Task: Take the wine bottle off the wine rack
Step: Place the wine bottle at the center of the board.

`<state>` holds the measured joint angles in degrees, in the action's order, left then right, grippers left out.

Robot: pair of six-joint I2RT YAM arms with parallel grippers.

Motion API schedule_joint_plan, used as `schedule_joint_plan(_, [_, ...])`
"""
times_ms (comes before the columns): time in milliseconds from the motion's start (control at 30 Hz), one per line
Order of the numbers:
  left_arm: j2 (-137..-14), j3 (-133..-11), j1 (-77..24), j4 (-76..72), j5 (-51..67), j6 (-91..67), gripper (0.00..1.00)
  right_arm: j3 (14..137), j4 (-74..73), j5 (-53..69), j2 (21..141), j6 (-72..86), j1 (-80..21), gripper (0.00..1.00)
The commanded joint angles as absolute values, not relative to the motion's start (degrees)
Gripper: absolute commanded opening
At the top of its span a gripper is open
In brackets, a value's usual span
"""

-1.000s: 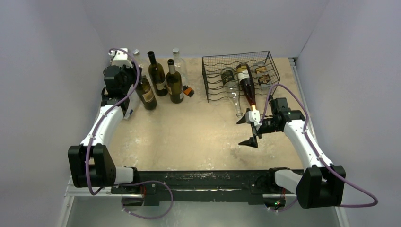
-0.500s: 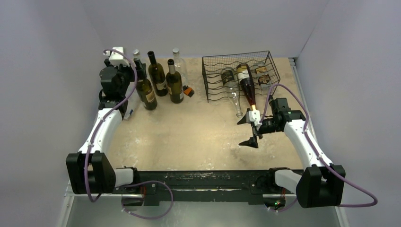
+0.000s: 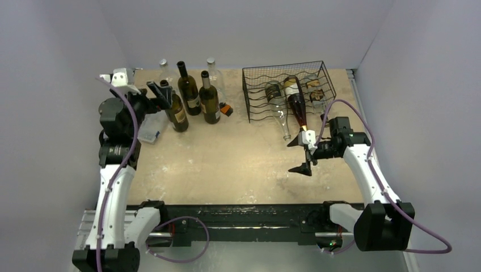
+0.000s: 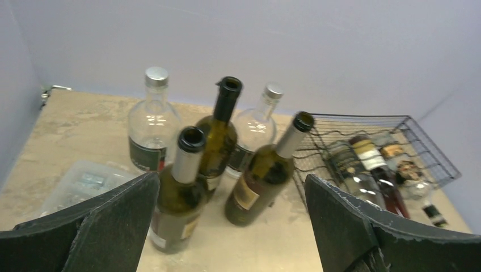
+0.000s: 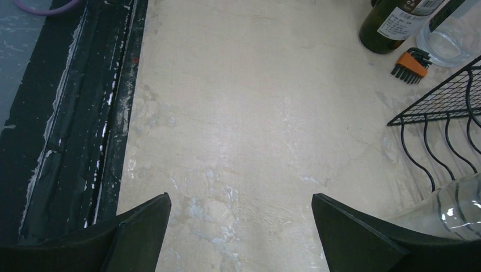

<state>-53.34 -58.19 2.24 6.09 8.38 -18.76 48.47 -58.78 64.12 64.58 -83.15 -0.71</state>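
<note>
- The wine rack (image 3: pixel 289 90) sits at the upper right of the overhead view, on the far part of the worktop (image 3: pixel 238 158).
- At least two bottles lie in it. The dark wine bottle (image 3: pixel 296 105) is near the middle, and a clear bottle (image 3: pixel 278 107) lies just to its left. Both necks poke out of the front of the rack, towards the bottom of the frame.
- The right tool (image 3: pixel 300 156) hangs just below those necks with its jaws spread wide and nothing between them. Its own camera shows mostly bare worktop, with the rack's corner and the clear glass at the right edge.
- The left tool (image 4: pixel 231 180) is raised at the upper left, also wide open and holding nothing. It looks down on five standing bottles (image 3: pixel 190 96), with a small clear plastic box (image 3: pixel 148 127) beside them.
- My reading is that the step in hand is the withdrawal: no bottle is gripped, and the left tool is backing away from the one it has set down among the standing bottles.
- Next, I would say, both arms draw back, still open, and the dark bottle stays in the rack.
</note>
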Motion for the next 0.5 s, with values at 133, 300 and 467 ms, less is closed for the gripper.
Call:
schedule_joint_plan(133, [-40.79,-49.72,2.55,16.15,23.86,-27.67,1.0,52.4,-54.24,66.59,60.41,-72.81,2.11,0.99])
schedule_joint_plan(300, [-38.86,-46.37,2.48,19.7,34.38,-26.11,1.0,50.88,-43.6,63.69,55.87,-56.86,2.2,0.99])
schedule_joint_plan(467, [-37.03,-43.64,-2.45,21.05,32.99,-21.9,1.0,48.35,-36.24,60.21,52.06,-47.18,2.28,0.99])
